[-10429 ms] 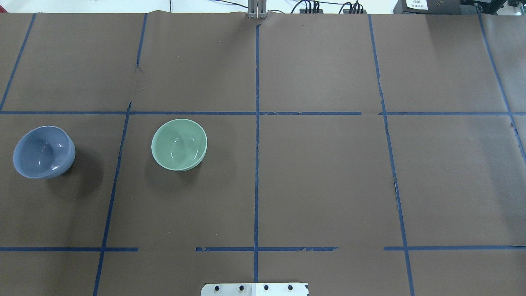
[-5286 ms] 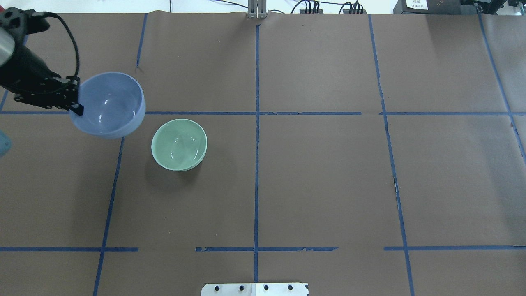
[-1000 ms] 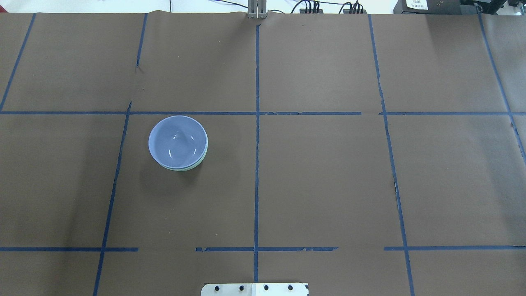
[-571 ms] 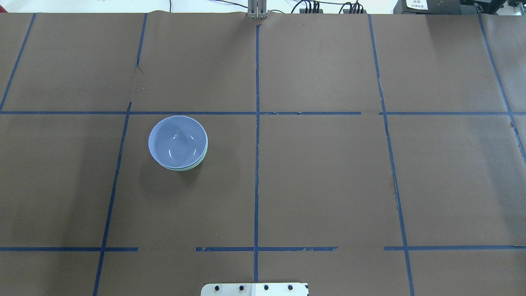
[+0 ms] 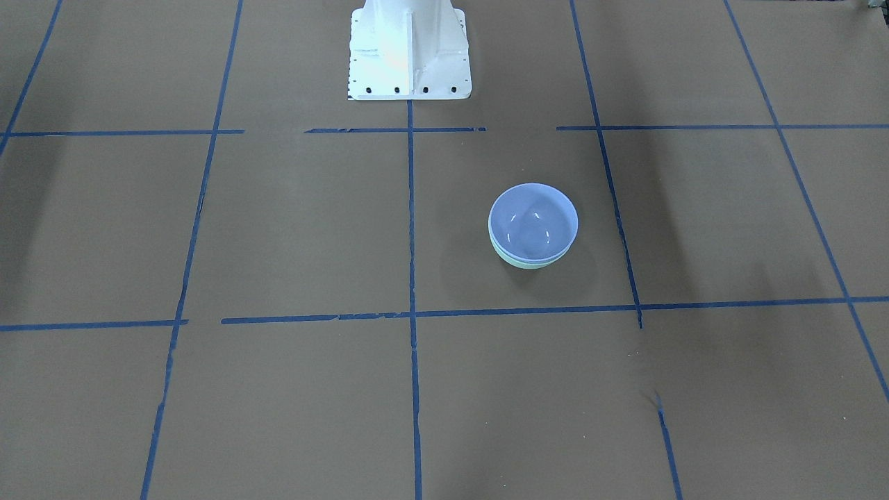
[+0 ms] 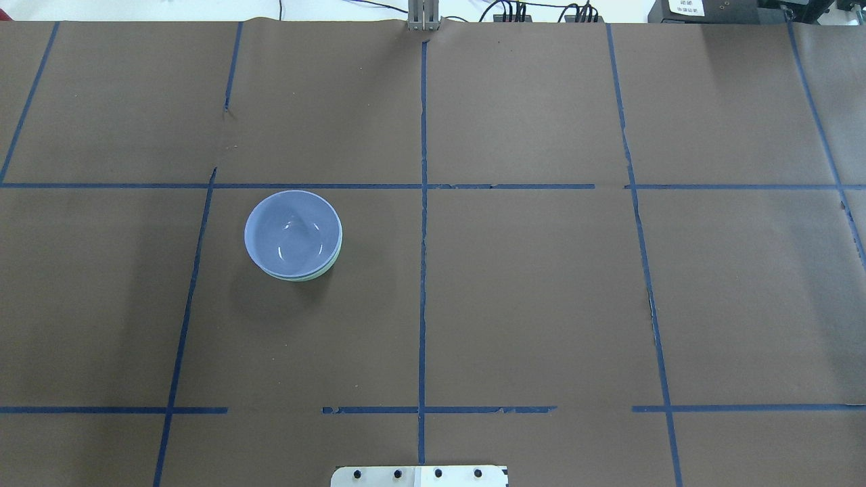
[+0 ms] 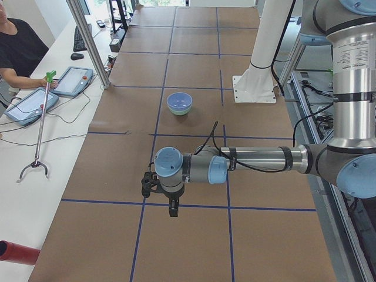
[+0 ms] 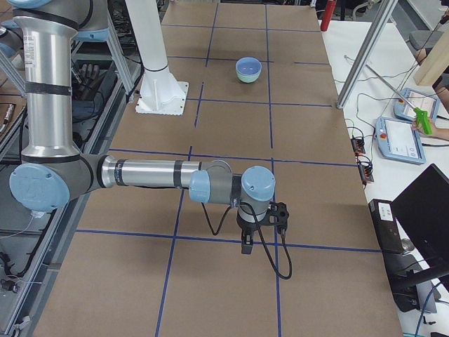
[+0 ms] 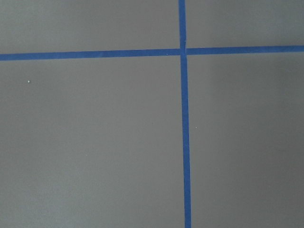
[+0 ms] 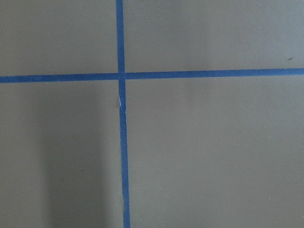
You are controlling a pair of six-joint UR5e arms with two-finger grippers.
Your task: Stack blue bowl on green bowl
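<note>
The blue bowl [image 6: 292, 231] sits nested upright inside the green bowl [image 6: 315, 275], of which only a thin mint rim shows beneath it. The stack also shows in the front-facing view, blue bowl [image 5: 533, 222] over green bowl [image 5: 526, 263], and small in both side views [image 7: 179, 101] [image 8: 248, 67]. My left gripper [image 7: 171, 204] hangs over bare table far from the bowls, pointing down. My right gripper [image 8: 247, 243] does the same at the other end. Both show only in the side views, so I cannot tell whether they are open or shut. Both wrist views show only paper and tape.
Brown paper with a blue tape grid [image 6: 422, 203] covers the table. The white robot pedestal [image 5: 408, 48] stands at the robot's edge. An operator with tablets [image 7: 29, 106] and a grabber stick [image 7: 40, 117] sits beside the table.
Over ten seconds the blue bowl went from the table's left, carried by the left gripper, into the green bowl. In the last second only my left gripper has moved, sinking slightly.
</note>
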